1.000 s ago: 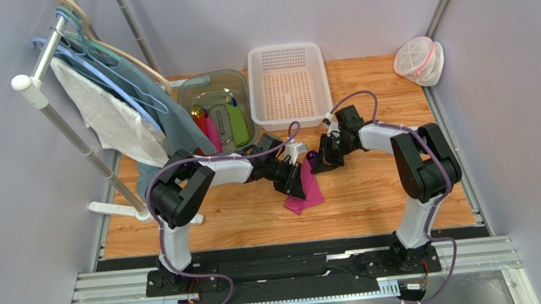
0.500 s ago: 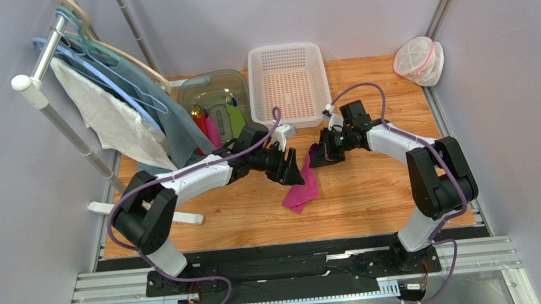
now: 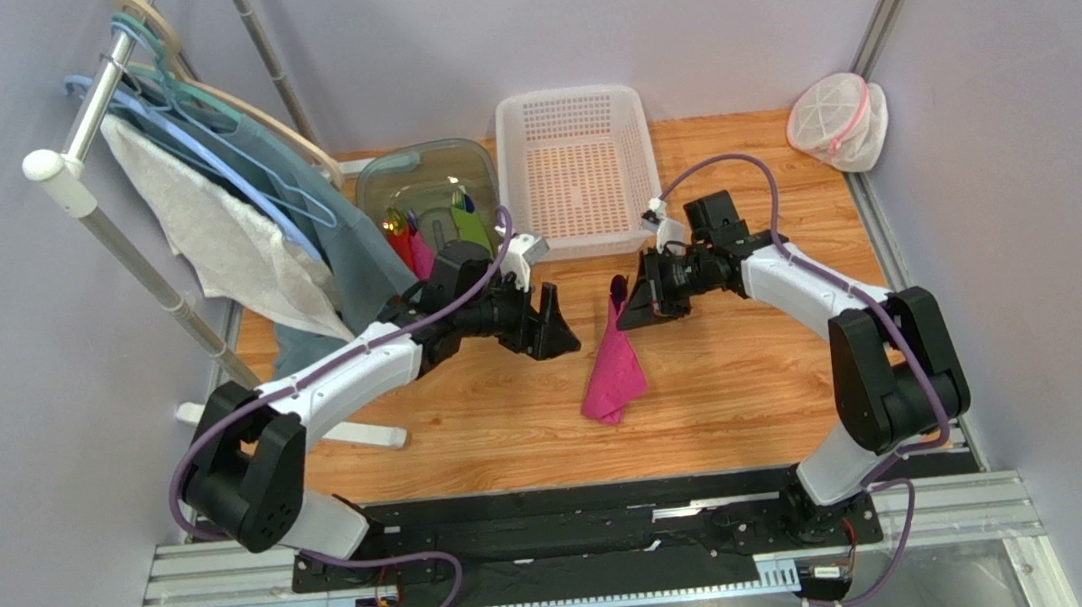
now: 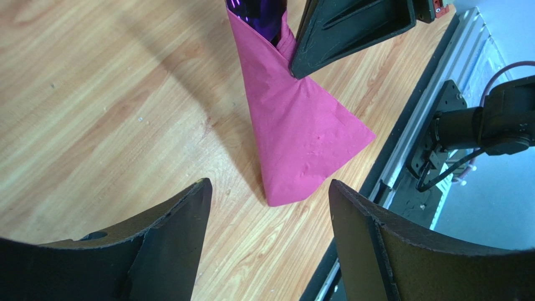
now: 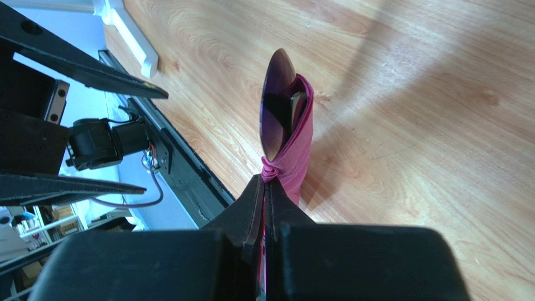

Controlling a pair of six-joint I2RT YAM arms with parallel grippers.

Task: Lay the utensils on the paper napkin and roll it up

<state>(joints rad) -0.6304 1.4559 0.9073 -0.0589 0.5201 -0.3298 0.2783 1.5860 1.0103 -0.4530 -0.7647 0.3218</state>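
The magenta paper napkin (image 3: 612,372) is wrapped into a loose cone around the utensils, its wide lower corner spreading toward the table (image 4: 301,132). The dark purple spoon bowl (image 5: 276,100) and the black knife end (image 5: 296,106) stick out of the cone's narrow end. My right gripper (image 3: 634,309) is shut on a pinched fold of the napkin (image 5: 295,157) near that end, jaws pressed together (image 5: 264,182). My left gripper (image 3: 555,329) stands open just left of the napkin, touching nothing; in its wrist view the gripper (image 4: 269,185) frames the cone's lower corner.
A white basket (image 3: 578,164) and a clear bin (image 3: 430,195) with green, pink and red items stand at the back. A hanger rack with cloths (image 3: 230,231) fills the left, its white foot (image 3: 365,435) on the table. A mesh bag (image 3: 838,119) lies back right.
My left gripper has opened, let go of the napkin and drawn back to the left. The right gripper keeps its hold, and the napkin now hangs straighter below it.
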